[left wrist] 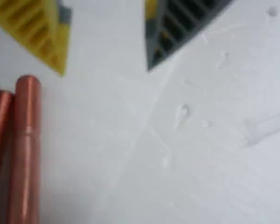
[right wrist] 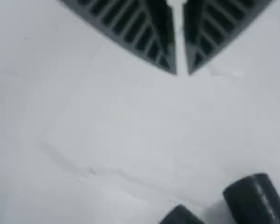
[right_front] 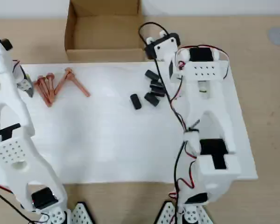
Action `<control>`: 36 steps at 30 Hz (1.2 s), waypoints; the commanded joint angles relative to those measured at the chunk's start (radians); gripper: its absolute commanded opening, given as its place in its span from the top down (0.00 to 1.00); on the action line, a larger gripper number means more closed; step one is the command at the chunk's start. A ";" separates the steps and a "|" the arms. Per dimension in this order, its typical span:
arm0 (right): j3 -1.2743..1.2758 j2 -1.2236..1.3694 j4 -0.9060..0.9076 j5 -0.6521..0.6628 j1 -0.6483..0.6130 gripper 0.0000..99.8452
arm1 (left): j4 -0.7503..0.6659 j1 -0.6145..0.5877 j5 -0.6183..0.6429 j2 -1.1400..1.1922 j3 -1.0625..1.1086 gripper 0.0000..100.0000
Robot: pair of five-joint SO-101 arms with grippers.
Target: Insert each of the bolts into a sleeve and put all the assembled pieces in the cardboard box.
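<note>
Several copper bolts (right_front: 49, 87) lie bunched at the far left of the white mat (right_front: 107, 140), and the left wrist view shows their shafts (left wrist: 25, 149) up close. My left gripper (left wrist: 105, 70) hovers just beside them, open and empty; in the high view it sits at the mat's left edge (right_front: 25, 85). Several black sleeves (right_front: 152, 88) lie in a cluster just right of centre near the far edge, with two of their ends (right wrist: 254, 198) in the right wrist view. My right gripper (right wrist: 182, 73) is low over bare mat close to them, shut and empty.
The open cardboard box (right_front: 102, 55) stands behind the mat's far edge, left of centre, with nothing inside. The wooden table (right_front: 266, 93) surrounds the mat. Between bolts and sleeves the mat is bare. Both arms' bases stand at the near edge.
</note>
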 commanded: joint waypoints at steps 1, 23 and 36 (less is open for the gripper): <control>-0.059 0.018 -0.012 0.002 -0.012 0.99 | -0.038 0.021 0.083 -0.008 -0.054 0.87; -0.061 0.028 -0.025 0.002 -0.007 0.99 | -0.212 0.087 0.327 0.226 -0.044 0.87; -0.059 0.033 -0.026 0.002 -0.007 0.99 | -0.072 0.132 0.333 0.077 -0.224 0.87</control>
